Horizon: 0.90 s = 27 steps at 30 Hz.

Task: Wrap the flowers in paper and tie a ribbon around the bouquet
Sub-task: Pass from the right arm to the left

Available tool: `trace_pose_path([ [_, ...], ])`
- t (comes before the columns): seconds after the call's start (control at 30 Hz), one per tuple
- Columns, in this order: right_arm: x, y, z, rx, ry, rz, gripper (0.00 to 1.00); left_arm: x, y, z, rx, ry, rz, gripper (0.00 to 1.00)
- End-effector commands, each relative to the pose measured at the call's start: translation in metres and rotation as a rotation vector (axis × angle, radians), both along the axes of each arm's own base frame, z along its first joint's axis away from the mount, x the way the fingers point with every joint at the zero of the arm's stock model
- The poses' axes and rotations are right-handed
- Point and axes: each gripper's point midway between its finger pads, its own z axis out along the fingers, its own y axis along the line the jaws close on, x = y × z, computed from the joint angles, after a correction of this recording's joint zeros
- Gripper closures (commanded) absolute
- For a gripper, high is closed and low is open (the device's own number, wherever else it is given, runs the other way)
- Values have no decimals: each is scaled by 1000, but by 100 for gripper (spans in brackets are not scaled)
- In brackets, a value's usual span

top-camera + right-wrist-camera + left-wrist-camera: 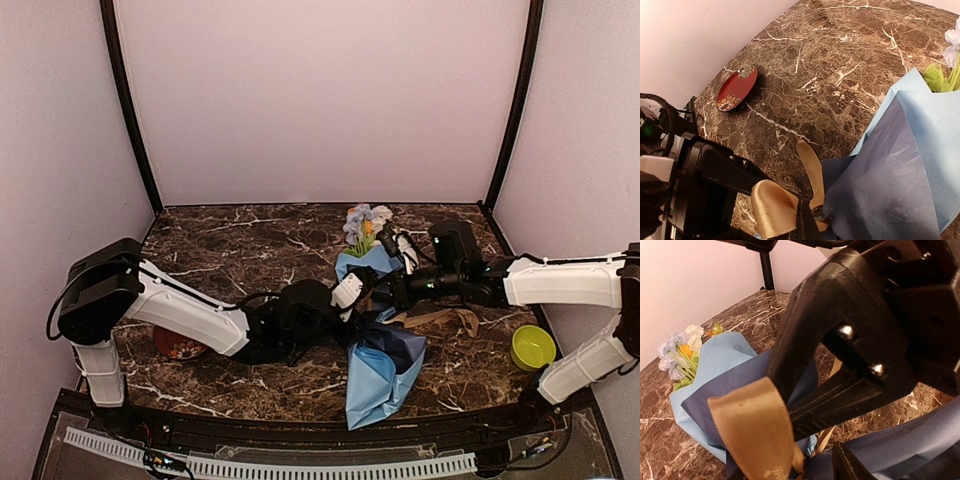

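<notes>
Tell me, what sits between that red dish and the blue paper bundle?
Bare marble table, in the right wrist view, with the tan ribbon close beside the paper. From above, the left arm covers that stretch.

Plain pale pink walls (320, 100) enclose a dark brown marble tabletop (230, 240) veined white; 2 black posts (130, 110) stand in the back corners, lighting even.
</notes>
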Motion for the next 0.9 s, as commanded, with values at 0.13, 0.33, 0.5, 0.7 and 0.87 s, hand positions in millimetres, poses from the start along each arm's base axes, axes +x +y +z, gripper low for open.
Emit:
trace_pose_path([
  [0.13,2,7,14,69,-15,-14,100,17,4,-11,65,-25,165,51],
  [0.33,-1,9,14,88,0,-5,100,25,0,-12,87,-72,192,58],
  [0.5,-3,7,13,81,1,0,100,20,-5,-9,51,-64,152,77],
  [0.7,-2,6,10,64,3,-3,100,11,-11,-6,20,-62,87,100],
  [0.87,0,0,10,6,1,-19,73,3,-13,-8,5,-56,39,100],
])
